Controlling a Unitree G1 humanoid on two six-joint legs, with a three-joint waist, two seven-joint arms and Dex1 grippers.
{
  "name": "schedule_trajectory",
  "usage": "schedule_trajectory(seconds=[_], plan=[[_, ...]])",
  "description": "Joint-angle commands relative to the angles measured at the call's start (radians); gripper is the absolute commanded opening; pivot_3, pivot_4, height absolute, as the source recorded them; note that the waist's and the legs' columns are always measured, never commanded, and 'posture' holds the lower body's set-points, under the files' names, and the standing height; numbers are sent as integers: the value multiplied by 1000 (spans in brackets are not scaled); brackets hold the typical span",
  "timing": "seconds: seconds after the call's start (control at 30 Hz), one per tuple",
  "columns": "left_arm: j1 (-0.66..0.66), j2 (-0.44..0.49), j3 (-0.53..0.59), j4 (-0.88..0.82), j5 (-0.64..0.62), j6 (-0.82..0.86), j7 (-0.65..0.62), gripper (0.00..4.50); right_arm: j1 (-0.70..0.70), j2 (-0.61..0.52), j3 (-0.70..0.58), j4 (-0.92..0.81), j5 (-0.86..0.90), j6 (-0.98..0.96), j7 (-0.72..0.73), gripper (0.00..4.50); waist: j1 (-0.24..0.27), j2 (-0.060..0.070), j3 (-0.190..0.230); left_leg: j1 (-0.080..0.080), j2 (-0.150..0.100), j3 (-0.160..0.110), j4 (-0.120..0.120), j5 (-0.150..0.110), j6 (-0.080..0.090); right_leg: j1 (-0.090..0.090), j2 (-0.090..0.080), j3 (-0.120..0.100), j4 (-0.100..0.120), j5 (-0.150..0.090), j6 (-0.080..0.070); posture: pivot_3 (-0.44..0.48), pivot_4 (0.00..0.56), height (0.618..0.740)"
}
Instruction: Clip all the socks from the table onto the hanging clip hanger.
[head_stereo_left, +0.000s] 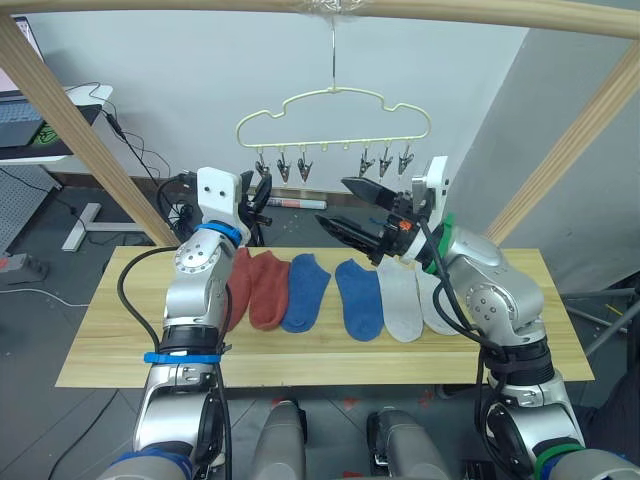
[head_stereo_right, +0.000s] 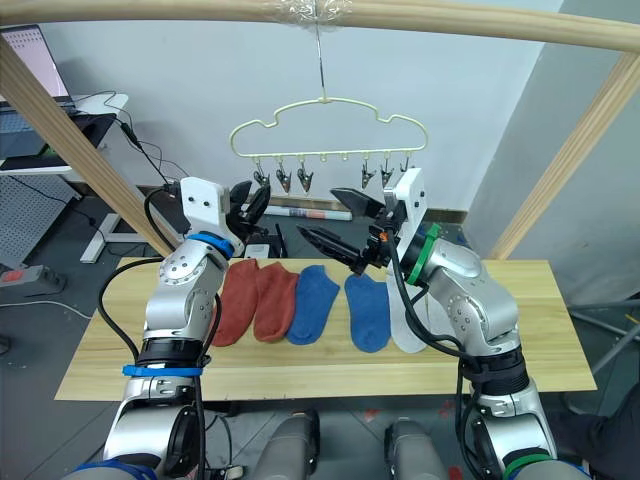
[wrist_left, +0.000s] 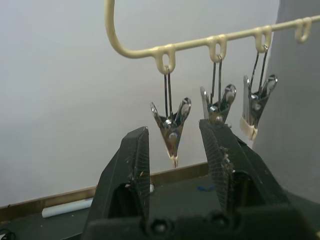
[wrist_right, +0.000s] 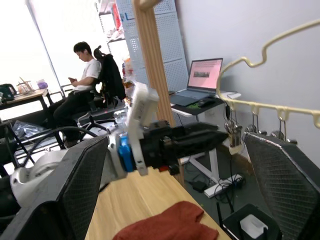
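Observation:
Six socks lie in a row on the table (head_stereo_left: 120, 350): two rust-red socks (head_stereo_left: 258, 288), two blue socks (head_stereo_left: 305, 290) and two light grey socks (head_stereo_left: 405, 300). Above them hangs the pale-yellow clip hanger (head_stereo_left: 333, 98), its metal clips (head_stereo_left: 283, 167) holding nothing. My left gripper (head_stereo_left: 258, 200) is raised just under the leftmost clips and is open. The left wrist view shows one clip (wrist_left: 171, 127) hanging beyond the gap between its fingers (wrist_left: 131, 165). My right gripper (head_stereo_left: 332, 200) is held above the blue socks, below the hanger, wide open and holding nothing.
A wooden pole frame (head_stereo_left: 90, 140) carries the hanger's hook and slants down on both sides of the table. A white desk with a laptop (head_stereo_left: 20, 120) and floor cables stand at the back left. A person (wrist_right: 82, 82) sits far behind.

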Motion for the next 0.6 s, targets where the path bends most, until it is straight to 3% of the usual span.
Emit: schedule_trajectory(seconds=[0.03,0.6], plan=[[-42,-2,6,25,13,-51,7,1755,-25,3,-15,-55,33,14,-17,4500,-3,0,1,0,0,0,0,0,0,0,0,0,0,0,0,8,257,740],[-93,9,17,119,42,-138,36,1755,-50,-3,-30,-86,89,67,-39,4500,-22,0,14,0,0,0,0,0,0,-1,0,0,0,0,1,-5,262,740]])
